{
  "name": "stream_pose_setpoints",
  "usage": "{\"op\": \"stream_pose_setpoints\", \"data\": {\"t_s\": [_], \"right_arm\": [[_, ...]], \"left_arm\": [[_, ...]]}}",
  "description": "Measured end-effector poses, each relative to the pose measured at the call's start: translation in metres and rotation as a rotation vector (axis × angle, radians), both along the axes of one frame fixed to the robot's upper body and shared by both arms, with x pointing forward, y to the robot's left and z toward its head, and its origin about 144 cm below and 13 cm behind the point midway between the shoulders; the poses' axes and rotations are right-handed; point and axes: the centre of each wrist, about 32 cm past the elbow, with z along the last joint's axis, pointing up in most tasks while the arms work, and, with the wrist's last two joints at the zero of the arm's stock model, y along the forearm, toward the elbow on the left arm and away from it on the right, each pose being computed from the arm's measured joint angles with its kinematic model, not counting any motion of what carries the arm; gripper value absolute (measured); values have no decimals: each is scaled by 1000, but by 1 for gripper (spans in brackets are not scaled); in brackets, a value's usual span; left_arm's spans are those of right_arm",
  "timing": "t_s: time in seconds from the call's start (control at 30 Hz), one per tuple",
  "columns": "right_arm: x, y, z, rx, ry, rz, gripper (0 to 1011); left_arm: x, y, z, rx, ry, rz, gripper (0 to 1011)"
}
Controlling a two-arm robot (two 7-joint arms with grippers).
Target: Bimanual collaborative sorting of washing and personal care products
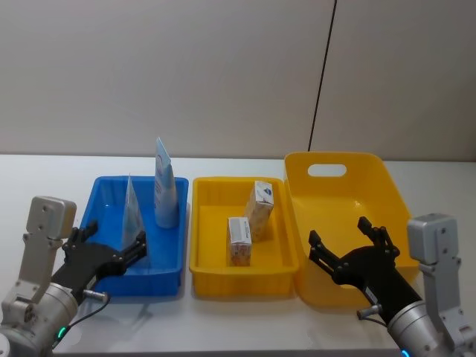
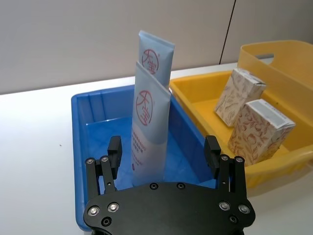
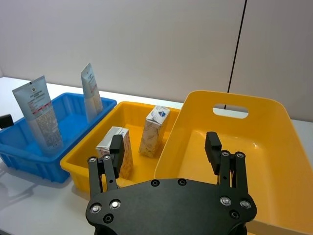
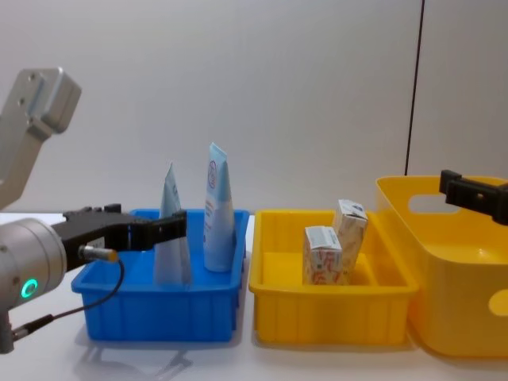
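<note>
Black left gripper (image 1: 115, 239), fingers spread, faces the nearer of two pale blue-and-white plastic squeeze tubes (image 1: 132, 212) in the blue bin (image 1: 111, 182) at 9 o'clock. Cream cartons (image 1: 239, 239) stand in the yellow tray (image 1: 238, 280) at 12. At 3, the right gripper (image 1: 339, 232) hangs open. Tubes likely light, soft: pinch mid-body.

A plain pale grey wall (image 1: 149, 74) is rising straight behind the white counter (image 1: 44, 178), meeting its far edge. A thin dark line (image 1: 321, 74) is running down the wall from the top to the counter. Soft, even light is falling over the counter, casting only faint shadows.
</note>
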Motion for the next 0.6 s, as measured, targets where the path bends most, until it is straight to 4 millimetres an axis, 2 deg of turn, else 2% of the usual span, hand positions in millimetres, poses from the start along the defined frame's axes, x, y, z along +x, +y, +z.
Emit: {"op": "stream_pose_setpoints", "data": {"t_s": [0.6], "right_arm": [[0,0,0,0,0,0,1002]], "left_arm": [[42,10,-16,-5,68,-38,1001]]}}
